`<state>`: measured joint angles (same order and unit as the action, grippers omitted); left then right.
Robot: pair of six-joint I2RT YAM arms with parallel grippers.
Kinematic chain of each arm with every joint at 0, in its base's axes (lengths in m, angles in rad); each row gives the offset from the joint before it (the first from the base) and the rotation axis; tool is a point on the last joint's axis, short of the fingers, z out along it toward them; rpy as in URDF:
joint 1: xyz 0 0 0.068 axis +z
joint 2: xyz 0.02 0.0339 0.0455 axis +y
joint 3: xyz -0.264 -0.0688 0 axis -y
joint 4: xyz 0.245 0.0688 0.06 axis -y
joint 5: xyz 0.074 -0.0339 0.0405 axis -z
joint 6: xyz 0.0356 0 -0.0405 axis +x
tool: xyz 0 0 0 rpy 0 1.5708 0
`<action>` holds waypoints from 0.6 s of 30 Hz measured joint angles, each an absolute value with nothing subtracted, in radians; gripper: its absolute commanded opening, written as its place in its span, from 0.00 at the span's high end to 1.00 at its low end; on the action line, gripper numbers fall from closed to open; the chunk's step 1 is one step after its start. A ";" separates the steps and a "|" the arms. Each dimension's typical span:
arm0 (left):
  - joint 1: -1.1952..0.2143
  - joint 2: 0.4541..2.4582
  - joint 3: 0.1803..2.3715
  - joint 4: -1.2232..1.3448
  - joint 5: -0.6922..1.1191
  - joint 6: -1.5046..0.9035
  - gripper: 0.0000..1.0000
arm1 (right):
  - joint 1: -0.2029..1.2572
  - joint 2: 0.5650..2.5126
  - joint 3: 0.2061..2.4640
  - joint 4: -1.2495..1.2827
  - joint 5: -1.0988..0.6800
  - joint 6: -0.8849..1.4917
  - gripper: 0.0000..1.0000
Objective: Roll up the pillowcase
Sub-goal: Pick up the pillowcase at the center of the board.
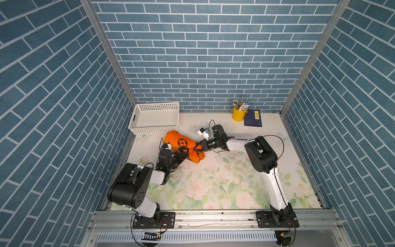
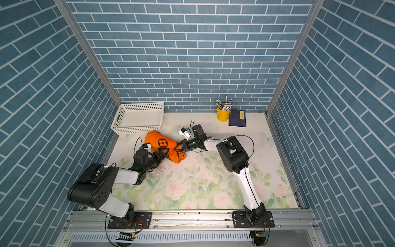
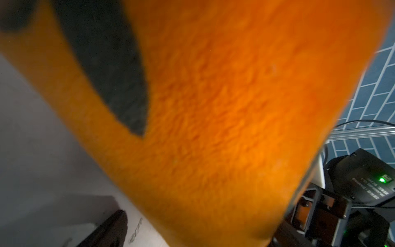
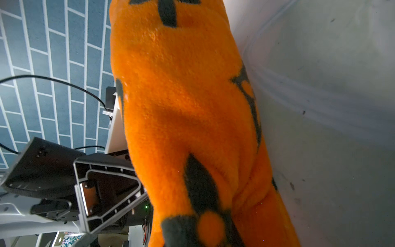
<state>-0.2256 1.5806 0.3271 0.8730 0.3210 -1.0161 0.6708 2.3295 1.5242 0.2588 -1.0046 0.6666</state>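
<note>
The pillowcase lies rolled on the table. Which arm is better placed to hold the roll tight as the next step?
Right, I think. The right gripper appears to pinch the pillowcase at the nearer end of the roll. The left gripper stands open beside the roll and holds nothing.

A: Place type?
B: Robot lab cell, staged tabletop. Blue brick-print wall panels [image 1: 209, 53] on three sides, bare aluminium corner posts [image 1: 108, 53], my two arms bolted by black base plates [image 1: 154, 220] to a silver aluminium rail [image 1: 213, 218].
A: Home-like?
B: Props only: pale floral-print table cover [image 1: 224, 181], white perforated plastic basket [image 1: 154, 129], yellow metal pen cup [image 1: 238, 114], dark blue book [image 1: 253, 119].
</note>
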 measured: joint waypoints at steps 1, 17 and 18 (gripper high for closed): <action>-0.226 1.598 0.324 0.908 0.322 -1.022 0.00 | 0.671 2.333 1.523 0.274 -1.007 0.691 0.78; -0.218 2.001 0.412 1.525 0.388 -1.213 0.14 | 0.656 2.372 1.523 0.402 -1.038 0.897 0.74; -0.218 2.006 0.413 1.517 0.386 -1.213 0.24 | 0.656 2.372 1.523 0.402 -1.038 0.902 0.73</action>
<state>-0.2184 2.0056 0.4129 1.5166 0.3859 -1.2133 0.6559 2.3718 1.5230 0.4019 -1.0378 0.9020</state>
